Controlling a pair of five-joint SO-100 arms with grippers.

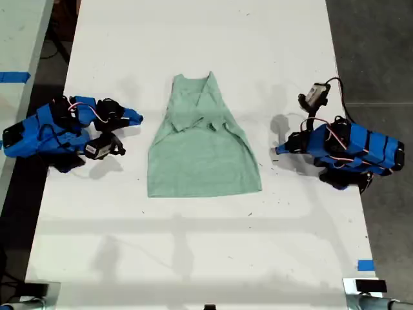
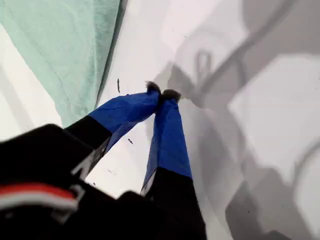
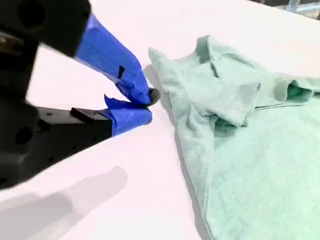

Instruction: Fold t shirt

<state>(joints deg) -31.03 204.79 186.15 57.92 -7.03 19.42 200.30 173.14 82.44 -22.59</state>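
Pale mint-green cloth t-shirt [image 1: 203, 158] flat at centre of the exterior view on white bench [image 1: 193, 258], sleeves tucked inward. Fingers of my first gripper [image 2: 161, 92] and my second gripper [image 3: 149, 104] clenched empty beside the cloth. Next, probably: open, pinch hem corners, fold lengthwise.

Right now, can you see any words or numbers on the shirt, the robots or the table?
None that can be read: the pale mint-green cloth t-shirt is plain, the white table bears no writing, and the blue robot arms show no readable label.
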